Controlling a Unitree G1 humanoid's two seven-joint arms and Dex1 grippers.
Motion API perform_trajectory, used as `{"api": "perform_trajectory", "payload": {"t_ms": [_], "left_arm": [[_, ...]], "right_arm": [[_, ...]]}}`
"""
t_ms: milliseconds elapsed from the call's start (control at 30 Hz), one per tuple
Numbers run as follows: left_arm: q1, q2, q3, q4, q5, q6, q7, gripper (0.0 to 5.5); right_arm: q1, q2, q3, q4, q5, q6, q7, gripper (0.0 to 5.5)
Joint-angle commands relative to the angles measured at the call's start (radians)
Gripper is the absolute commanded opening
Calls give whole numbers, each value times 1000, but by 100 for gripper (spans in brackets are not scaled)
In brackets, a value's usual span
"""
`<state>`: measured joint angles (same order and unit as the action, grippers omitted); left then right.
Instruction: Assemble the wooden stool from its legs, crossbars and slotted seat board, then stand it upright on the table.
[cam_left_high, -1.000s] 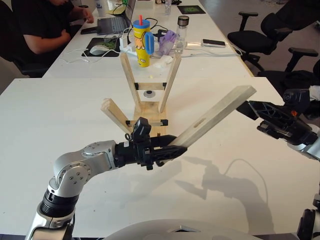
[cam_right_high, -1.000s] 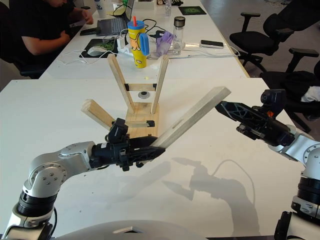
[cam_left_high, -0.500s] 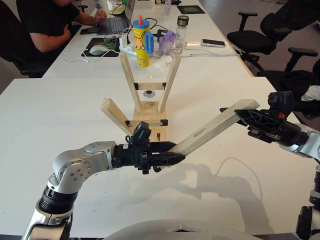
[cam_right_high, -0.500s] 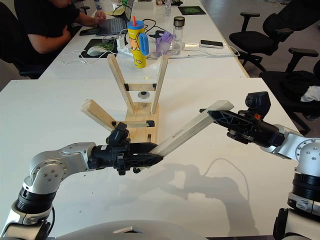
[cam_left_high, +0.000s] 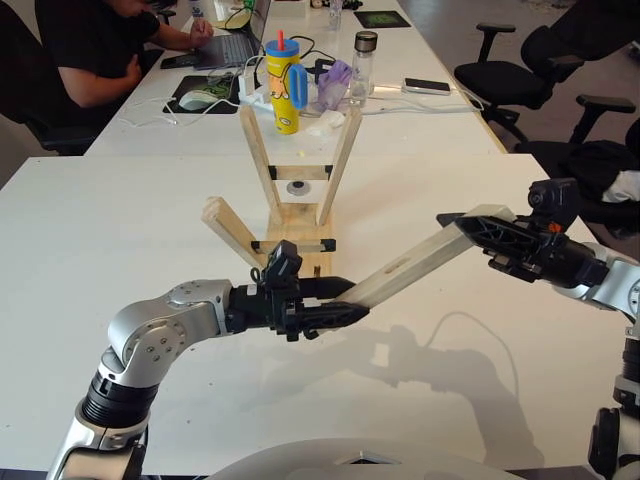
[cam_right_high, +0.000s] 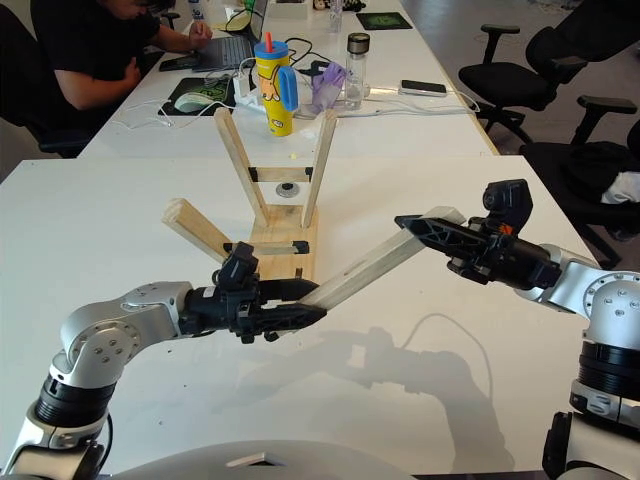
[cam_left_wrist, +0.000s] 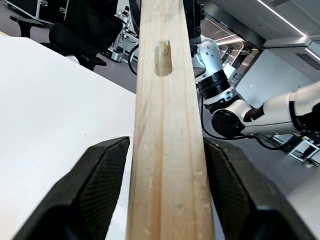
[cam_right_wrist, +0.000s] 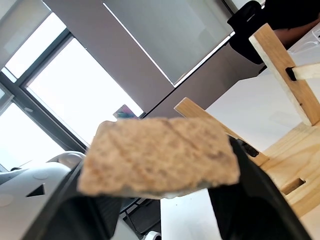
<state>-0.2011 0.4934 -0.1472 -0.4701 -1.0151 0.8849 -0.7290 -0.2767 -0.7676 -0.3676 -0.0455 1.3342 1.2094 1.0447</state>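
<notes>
Since a second back, logged a move by the right end effector (cam_left_high: 465, 232): in from just beside the far end of the wooden leg (cam_left_high: 415, 260) and onto that end. Logged the leg's raised end a little lower than before. Found the left end effector (cam_left_high: 357, 298) at much the same spot over the near middle of the counter (cam_left_high: 120, 220), now loosening on the leg's lower end.

Saw the leg held clear of the counter between both end effectors, slanting up from the left one to the right one, with a slot (cam_left_wrist: 162, 59) cut in one face. From the left wrist, saw dark fingers (cam_left_wrist: 100, 192) easing open on both sides of the leg. From the right wrist, saw the rough end face (cam_right_wrist: 157, 155) seated between that arm's fingers (cam_right_wrist: 240, 200), tight on either side; took that as clamped on the leg.

Noted the slotted seat board (cam_left_high: 298, 226) flat on the counter just beyond the left end effector, apart from the held leg. Noted two legs (cam_left_high: 262, 160) rising from it, splayed outward and joined by a crossbar (cam_left_high: 300, 172). Noted a third leg (cam_left_high: 232, 235) leaning out toward the robot's left, with a second crossbar (cam_left_high: 295, 245) at its foot.

Noted a yellow cup (cam_left_high: 285, 90) on the farther counter, behind the standing legs.
</notes>
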Motion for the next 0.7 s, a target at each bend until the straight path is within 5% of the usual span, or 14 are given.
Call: {"api": "perform_trajectory", "payload": {"t_ms": [33, 367, 700], "left_arm": [[4, 12, 19, 15, 31, 1, 13, 319], [122, 147, -103, 31, 373, -186, -67, 319], [55, 89, -223, 201, 655, -397, -88, 319]], "right_arm": [[2, -39, 27, 34, -104, -65, 65, 208], [-177, -89, 147, 204, -377, -276, 229, 208], [-329, 41, 299, 347, -607, -503, 294, 208]]}}
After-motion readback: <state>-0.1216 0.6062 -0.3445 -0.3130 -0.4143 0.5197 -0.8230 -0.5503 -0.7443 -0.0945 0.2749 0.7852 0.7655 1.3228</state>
